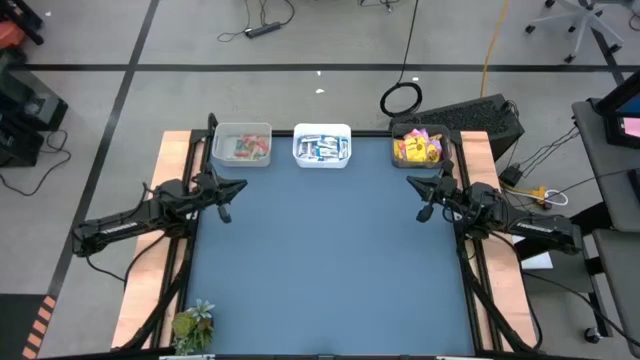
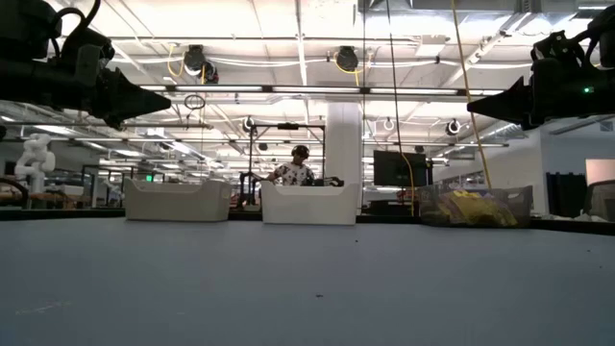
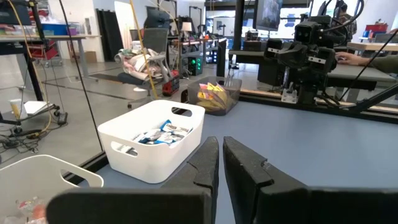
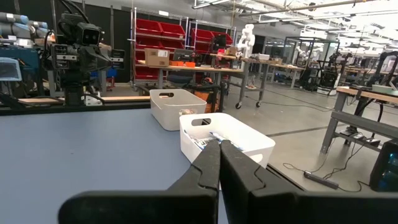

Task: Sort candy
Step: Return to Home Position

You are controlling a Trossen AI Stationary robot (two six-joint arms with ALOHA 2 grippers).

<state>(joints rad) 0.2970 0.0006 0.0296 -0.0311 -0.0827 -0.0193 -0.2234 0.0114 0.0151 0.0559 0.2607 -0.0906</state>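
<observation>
The candy lies in three bins along the table's far edge. Red, pink and greenish pieces point(image 1: 243, 148) fill the left bin. Blue-and-white bar wrappers point(image 1: 322, 149) fill the white middle bin point(image 3: 186, 132). Yellow packets point(image 1: 416, 150) fill the clear right bin point(image 3: 231, 99). My left gripper point(image 1: 240, 186) hovers level above the table's left side, its fingers point(image 3: 205, 163) shut to a thin slit with nothing between them. My right gripper point(image 1: 412, 181) hovers level above the right side, shut and empty point(image 4: 219, 145). No candy shows on the blue table top point(image 1: 330, 260).
A small green leafy plant point(image 1: 192, 324) stands at the table's near left corner. Wooden rails point(image 1: 170, 160) run along both sides of the blue top. A person point(image 2: 296, 169) sits far behind the bins in the room.
</observation>
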